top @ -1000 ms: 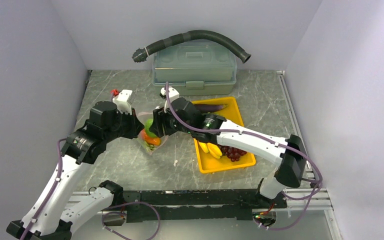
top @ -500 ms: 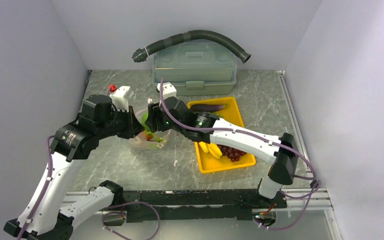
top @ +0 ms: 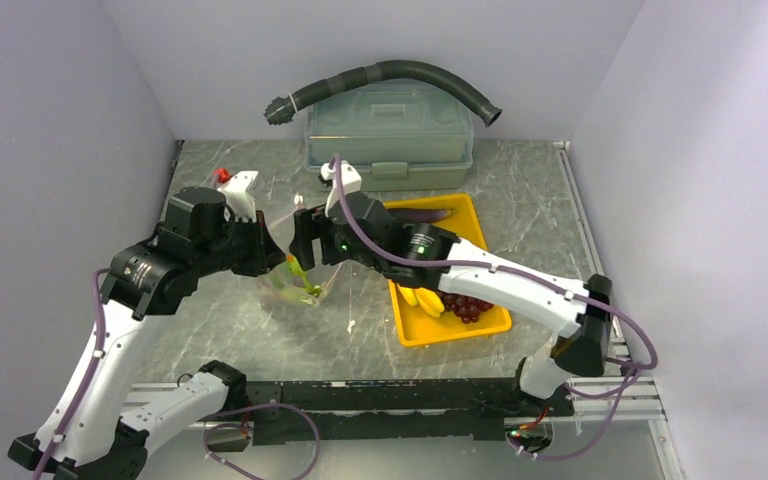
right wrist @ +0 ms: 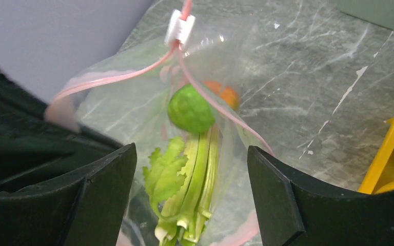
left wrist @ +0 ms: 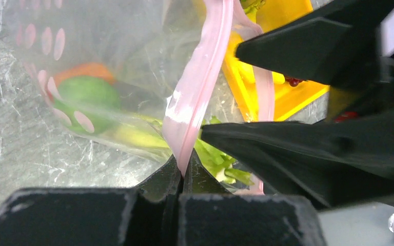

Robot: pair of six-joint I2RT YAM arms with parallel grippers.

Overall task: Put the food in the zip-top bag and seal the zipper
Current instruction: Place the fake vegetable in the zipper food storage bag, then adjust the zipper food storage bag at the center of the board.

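From above, the zip-top bag (top: 295, 285) sits just left of the yellow tray (top: 450, 328). On the left wrist view, the left gripper (left wrist: 182, 171) is clenched on the zipper (left wrist: 200, 87). On the right wrist view, the right gripper (right wrist: 191, 169) is spread wide, released, over the bag's mouth, with the leek (right wrist: 197, 179) inside.

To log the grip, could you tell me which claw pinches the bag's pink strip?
The left claw, shut on the zipper; the right claw stands open.

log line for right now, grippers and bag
left gripper: shut on zipper | right gripper: open at zip-top bag mouth | inside: leafy stalk, green piece
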